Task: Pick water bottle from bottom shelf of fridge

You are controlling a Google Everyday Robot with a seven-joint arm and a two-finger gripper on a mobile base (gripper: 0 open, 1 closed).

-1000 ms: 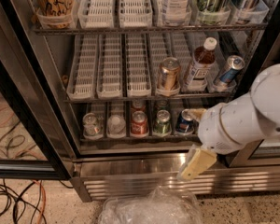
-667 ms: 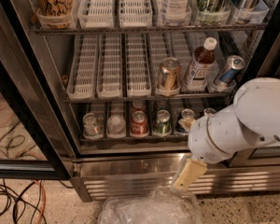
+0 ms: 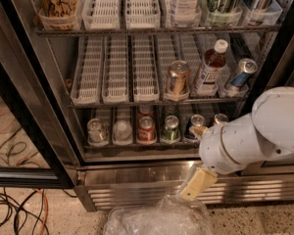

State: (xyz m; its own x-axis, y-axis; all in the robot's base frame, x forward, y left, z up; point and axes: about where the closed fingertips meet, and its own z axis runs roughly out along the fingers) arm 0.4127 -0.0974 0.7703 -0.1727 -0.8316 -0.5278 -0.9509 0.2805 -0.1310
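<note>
my pincer (image 3: 198, 183) hangs low in front of the fridge (image 3: 53, 106) — it stands wide open — well apart from the water bottle (image 3: 121, 130) on the bottom shelf (image 3: 130, 144), so i risk clipping the red can (image 3: 147, 129) beside it or seizing the silver-topped container (image 3: 97, 131) instead.

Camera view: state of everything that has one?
fridge: door open.
water bottle: upright, capped, on bottom shelf, ungrasped.
brown bottle: upright, capped, middle shelf.
pincer: low before the fridge base, apart from the water bottle.
</note>
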